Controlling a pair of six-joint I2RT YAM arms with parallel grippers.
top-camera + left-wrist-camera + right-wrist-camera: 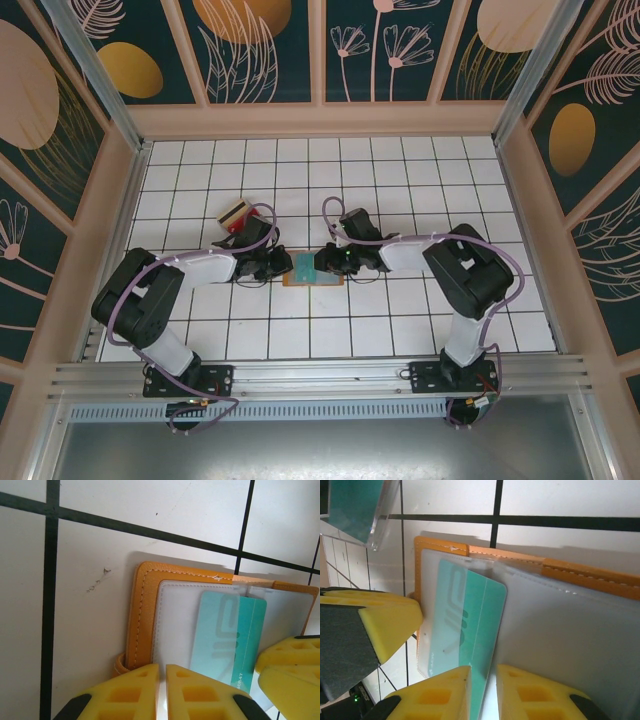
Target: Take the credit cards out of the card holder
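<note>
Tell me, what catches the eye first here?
Two black arms lean in from both sides over an open orange-brown card holder at mid-table. Close up, yellow fingers flank a teal card sticking partly out of its clear pocket. Tan and red cards lie beyond the left arm.

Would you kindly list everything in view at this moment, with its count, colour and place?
card holder: one, orange-brown with clear greyish pockets, lying open at mid-table between the two grippers.
teal card: one, teal, partly slid out of a pocket of the holder.
loose cards: small stack of at least two, tan on top with red showing, on the table behind and left of the holder.
table: one, white tiles with dark lines.
walls: dark teal panels with floral prints, around the table.
left gripper: one, yellow fingers, jaws almost together at the holder's left edge.
right gripper: one, yellow fingers, jaws slightly apart around the teal card's edge.
</note>
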